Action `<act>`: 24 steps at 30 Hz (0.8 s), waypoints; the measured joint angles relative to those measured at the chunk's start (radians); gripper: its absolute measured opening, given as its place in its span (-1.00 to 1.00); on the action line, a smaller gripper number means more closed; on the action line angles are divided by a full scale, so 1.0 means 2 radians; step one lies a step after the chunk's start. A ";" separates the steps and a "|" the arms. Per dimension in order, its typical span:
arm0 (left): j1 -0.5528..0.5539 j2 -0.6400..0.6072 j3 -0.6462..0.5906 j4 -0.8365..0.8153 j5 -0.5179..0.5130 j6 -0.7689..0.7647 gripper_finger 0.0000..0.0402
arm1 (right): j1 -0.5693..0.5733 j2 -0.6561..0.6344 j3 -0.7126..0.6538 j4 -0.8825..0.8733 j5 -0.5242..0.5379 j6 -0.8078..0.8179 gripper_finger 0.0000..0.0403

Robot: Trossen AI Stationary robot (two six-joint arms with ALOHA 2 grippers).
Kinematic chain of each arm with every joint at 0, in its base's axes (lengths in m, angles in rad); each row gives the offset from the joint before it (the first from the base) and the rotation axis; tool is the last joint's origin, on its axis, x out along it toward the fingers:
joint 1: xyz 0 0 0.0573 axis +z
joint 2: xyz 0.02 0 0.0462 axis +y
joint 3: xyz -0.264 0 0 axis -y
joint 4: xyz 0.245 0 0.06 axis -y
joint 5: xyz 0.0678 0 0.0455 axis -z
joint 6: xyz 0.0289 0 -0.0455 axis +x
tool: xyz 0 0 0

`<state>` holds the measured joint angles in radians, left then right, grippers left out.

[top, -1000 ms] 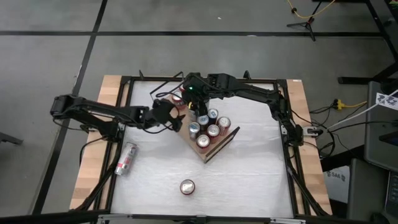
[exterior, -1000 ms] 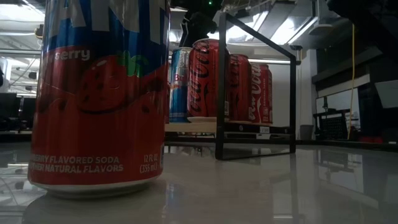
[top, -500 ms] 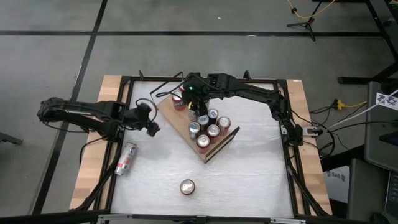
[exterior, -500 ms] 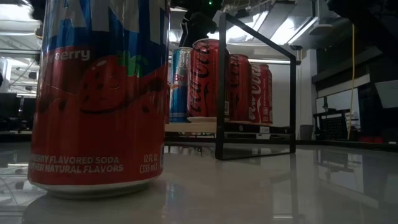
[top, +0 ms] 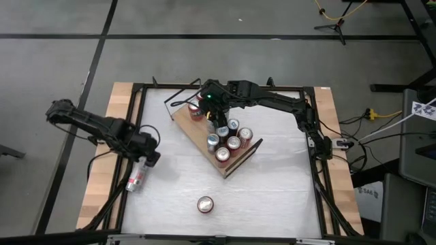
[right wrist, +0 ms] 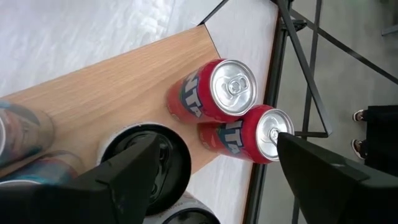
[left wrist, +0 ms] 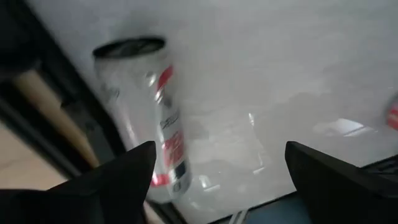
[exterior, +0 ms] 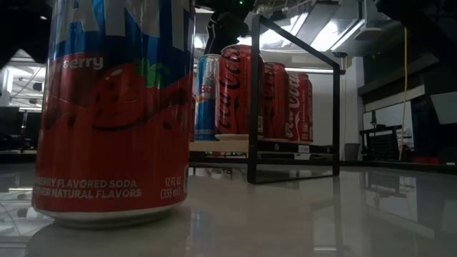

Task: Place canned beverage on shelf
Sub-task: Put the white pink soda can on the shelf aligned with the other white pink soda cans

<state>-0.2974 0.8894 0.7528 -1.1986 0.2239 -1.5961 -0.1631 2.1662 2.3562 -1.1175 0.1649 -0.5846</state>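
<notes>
Now upright cans on shelf.

light-brown shelf, red cans, white tabletop

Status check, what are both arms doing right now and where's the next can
Left gripper open, over the lying silver can at table's left edge. Right gripper open, parked over the shelf. Nothing between left gripper and can.
</notes>
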 joint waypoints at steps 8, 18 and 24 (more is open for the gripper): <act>-0.092 0.033 0.000 -0.017 -0.025 -0.094 0.75 | 0.000 0.000 -0.001 0.000 -0.001 0.000 0.57; -0.138 0.117 0.000 -0.021 -0.042 -0.117 0.75 | 0.000 0.000 -0.001 0.000 -0.024 0.000 0.57; -0.139 0.157 0.000 -0.013 -0.046 -0.135 0.75 | 0.000 0.000 -0.001 0.000 -0.053 0.000 0.57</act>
<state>-0.5762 1.2038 0.7528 -1.2249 0.1322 -1.8663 -0.1631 2.1662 2.3535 -1.1177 0.0589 -0.5842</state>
